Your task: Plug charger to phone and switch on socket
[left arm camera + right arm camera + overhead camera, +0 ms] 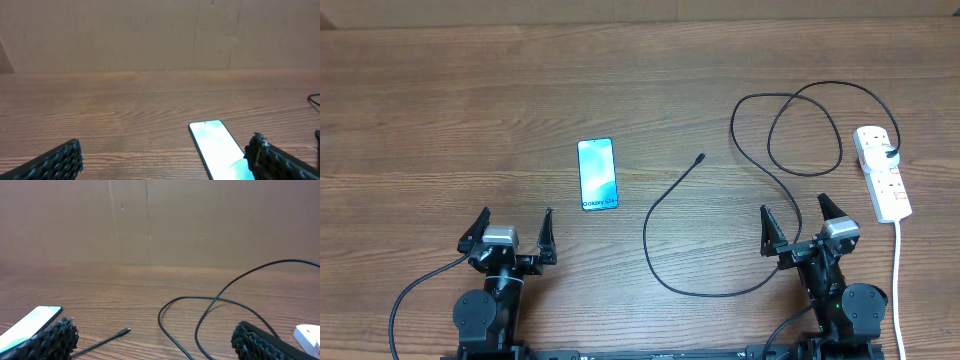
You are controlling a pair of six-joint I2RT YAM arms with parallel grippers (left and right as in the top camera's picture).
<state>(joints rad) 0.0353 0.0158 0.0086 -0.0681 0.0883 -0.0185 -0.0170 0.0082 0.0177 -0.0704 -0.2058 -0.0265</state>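
Observation:
The phone [597, 174] lies flat on the wooden table, blue screen up; it also shows as phone [216, 145] and phone [30, 325]. The charger [720, 200] is a thin black cable with loops, and its connector tip [701, 157] rests right of the phone; the tip [125, 330] is bare in the right wrist view. The white socket [882, 173] lies at the far right with a white adapter [890, 153] in it. My left gripper [513, 228] is open below the phone. My right gripper [793, 215] is open between cable and socket. Both hold nothing.
The socket's white cord [897, 280] runs down the right side toward the table's front edge. A cardboard wall [160, 35] stands behind the table. The cable's loops [220, 315] lie in front of my right gripper.

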